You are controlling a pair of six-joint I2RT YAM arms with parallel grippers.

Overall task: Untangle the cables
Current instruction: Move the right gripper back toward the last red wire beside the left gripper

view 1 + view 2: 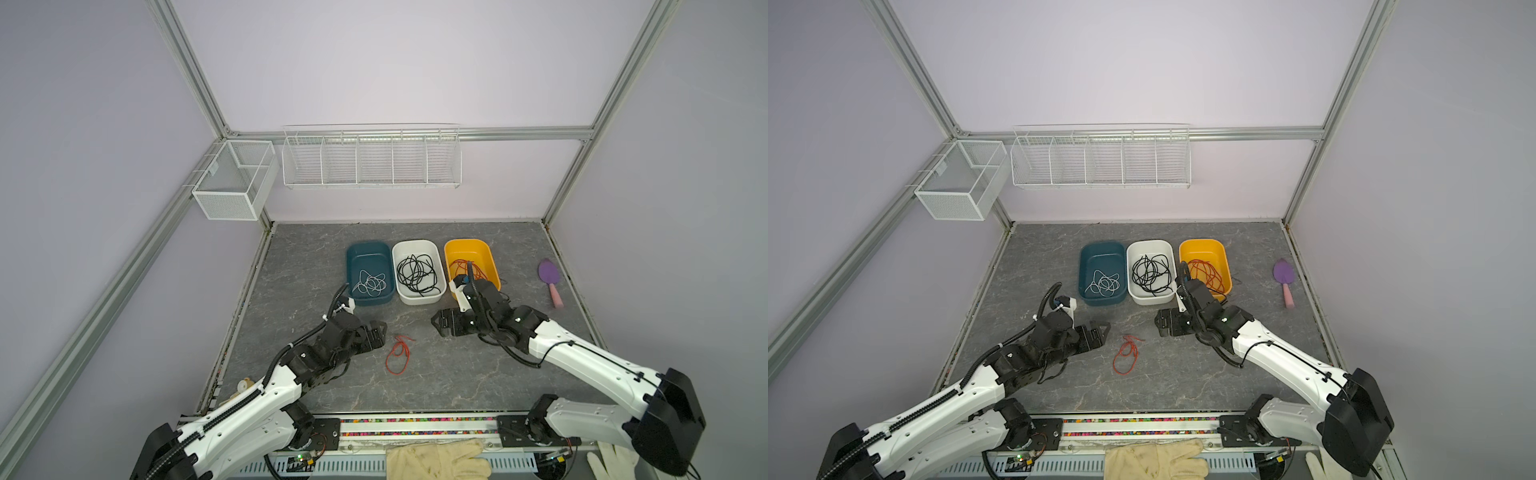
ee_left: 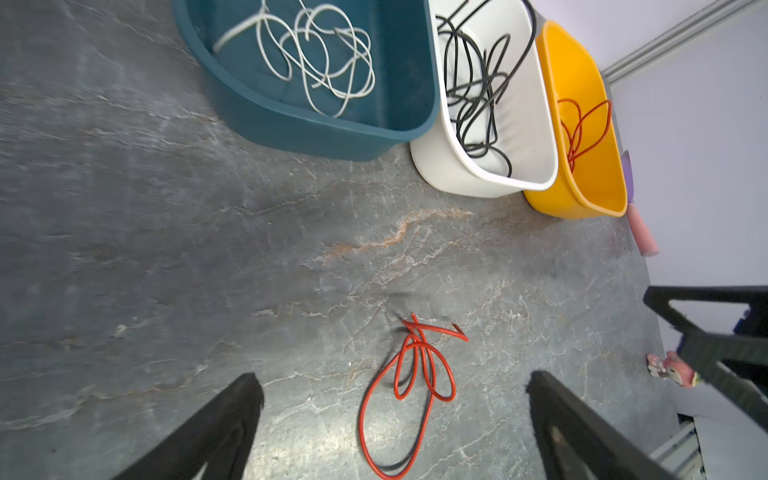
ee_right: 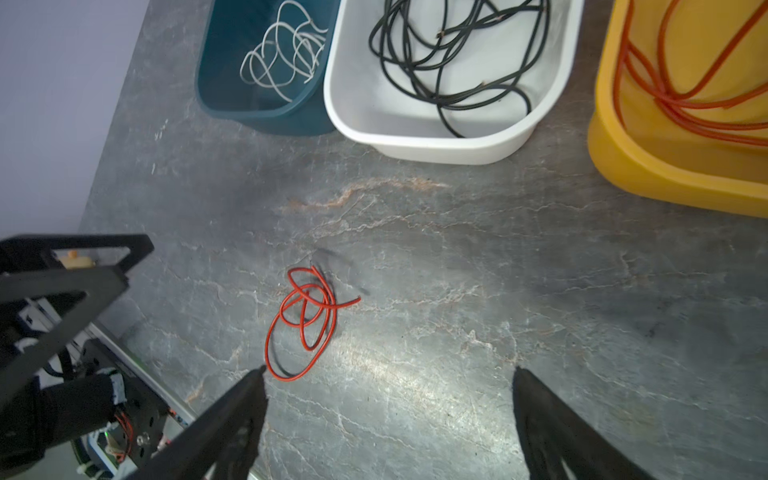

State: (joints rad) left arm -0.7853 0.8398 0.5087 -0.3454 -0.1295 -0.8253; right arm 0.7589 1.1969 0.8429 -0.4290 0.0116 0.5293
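desk (image 1: 457, 374): grey, pale marble veins
loose cable (image 1: 397, 356): red-orange
left bin (image 1: 368, 254): teal
middle bin (image 1: 415, 248): white
right bin (image 1: 469, 249): yellow
scoop (image 1: 549, 272): purple, pink handle

Readable text: we find none in any view.
Bins: the teal bin (image 1: 370, 300), white bin (image 1: 419, 299) and yellow bin (image 1: 465, 242) show us plain plastic, with no lettering or numbers we can read.
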